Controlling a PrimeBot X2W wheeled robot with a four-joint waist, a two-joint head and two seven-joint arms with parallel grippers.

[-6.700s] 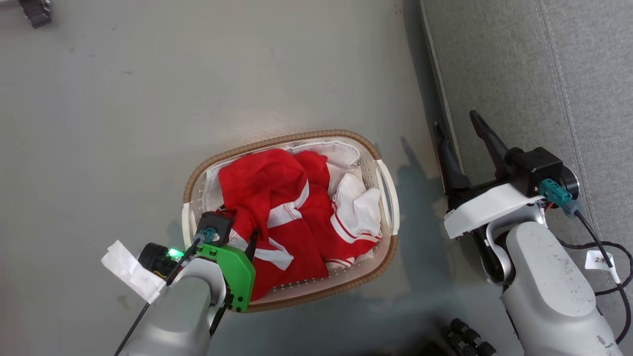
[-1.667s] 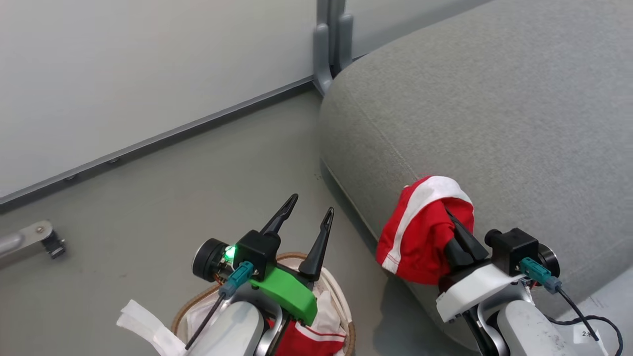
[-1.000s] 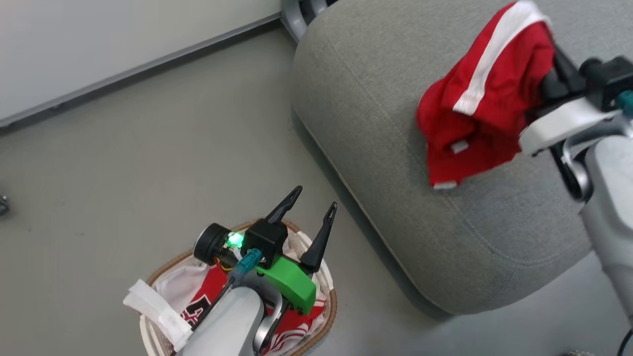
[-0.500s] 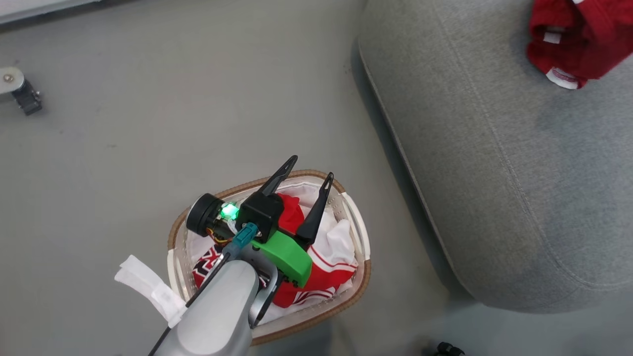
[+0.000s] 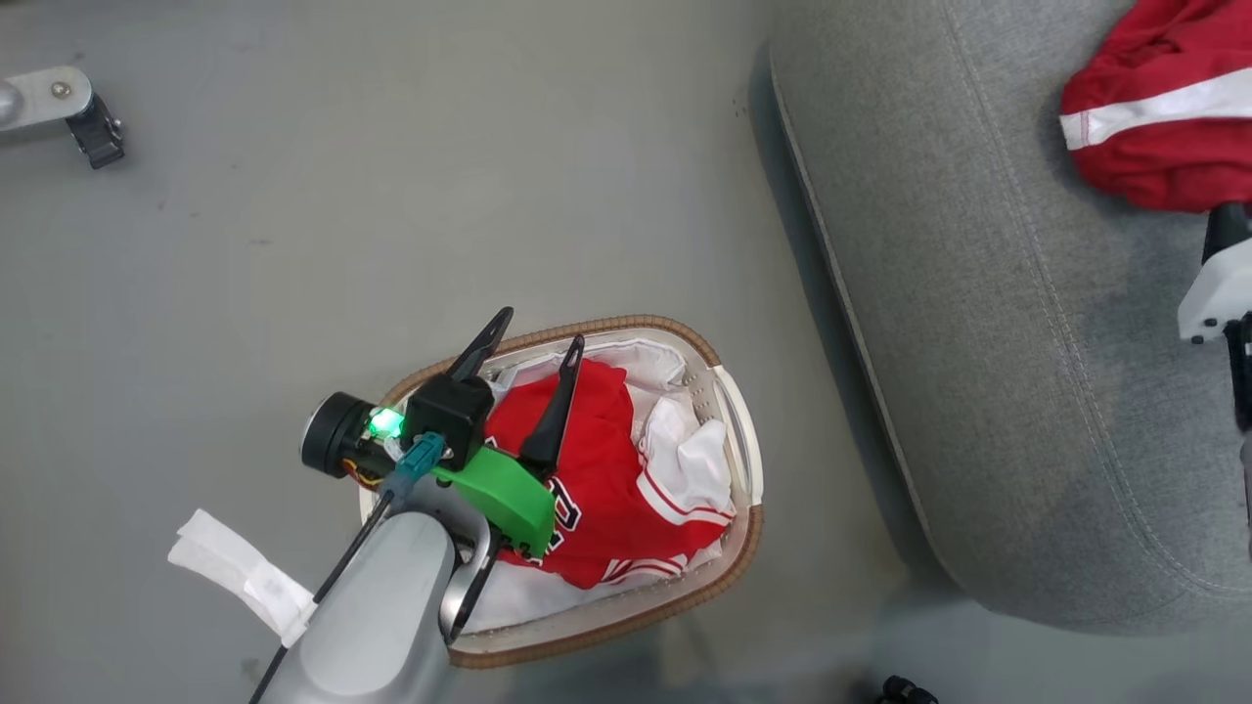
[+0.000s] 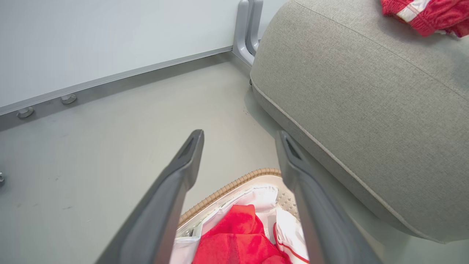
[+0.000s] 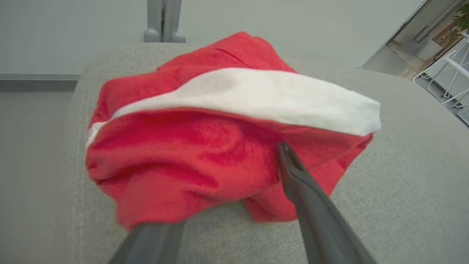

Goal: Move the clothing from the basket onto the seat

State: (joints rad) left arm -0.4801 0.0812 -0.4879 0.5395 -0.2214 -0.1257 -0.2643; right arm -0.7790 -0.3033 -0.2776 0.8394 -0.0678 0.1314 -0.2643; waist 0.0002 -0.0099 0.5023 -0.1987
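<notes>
The basket [image 5: 732, 420] holds red clothing [image 5: 597, 489] over a white liner [image 5: 650, 357], with the left gripper [image 5: 540, 329] above it, fingers spread. A second red piece [image 7: 205, 146] lies on the seat [image 5: 978, 342]; the right wrist view shows the right gripper [image 7: 234, 154] with fingers spread, one beneath the cloth.

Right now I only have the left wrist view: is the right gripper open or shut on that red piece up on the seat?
Observer: Open. The right gripper stands wide, and the red piece lies on the seat between its fingers.
Operator: How much is in the basket? I see just a corner.
Observer: A bunched red jersey with white trim and lettering covers most of the basket, over a white liner.
</notes>
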